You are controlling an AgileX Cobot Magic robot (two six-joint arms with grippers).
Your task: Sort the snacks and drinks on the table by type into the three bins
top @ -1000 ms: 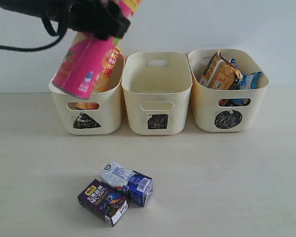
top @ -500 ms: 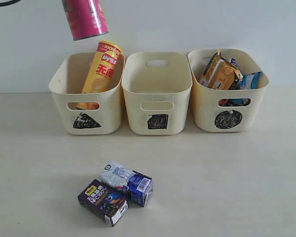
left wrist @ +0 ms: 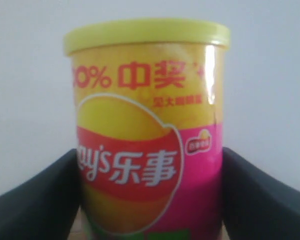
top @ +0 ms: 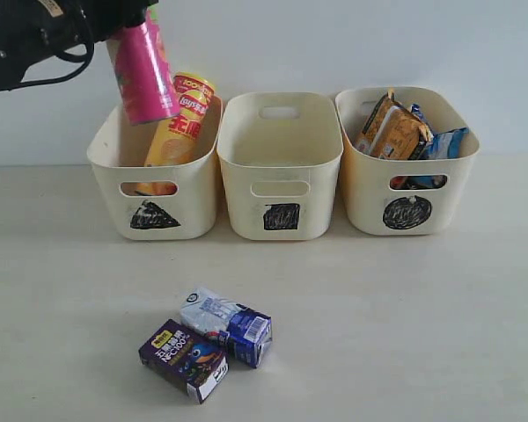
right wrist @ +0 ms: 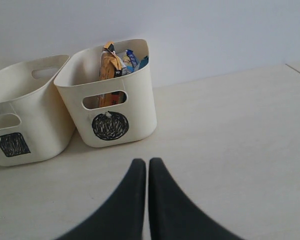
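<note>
My left gripper point(top: 123, 26) is shut on the pink-and-yellow chip can point(top: 146, 77), which hangs tilted with its lower end over the triangle bin point(top: 114, 207). In the left wrist view the can point(left wrist: 147, 130) fills the gap between both black fingers point(left wrist: 37, 205). The yellow-and-red can point(top: 180, 127) leans inside that bin. The square bin point(top: 246, 207) shows nothing inside. Orange-brown point(top: 389, 130) and blue packets point(top: 444, 142) stand in the circle bin point(top: 361, 202). The dark purple carton point(top: 185, 359) and white-and-blue carton point(top: 227, 325) lie on the table point(top: 405, 334). My right gripper point(right wrist: 147, 163) is shut and empty.
A pale wall runs behind the bins. The right wrist view shows the circle bin point(right wrist: 135, 95) and square bin point(right wrist: 40, 115) ahead of the gripper, with bare table point(right wrist: 230, 140) beside them.
The pink-and-yellow can rose from the triangle bin's rim towards the top of the view, then came back down and now hangs tilted over that bin. Cartons and bins stayed put.
</note>
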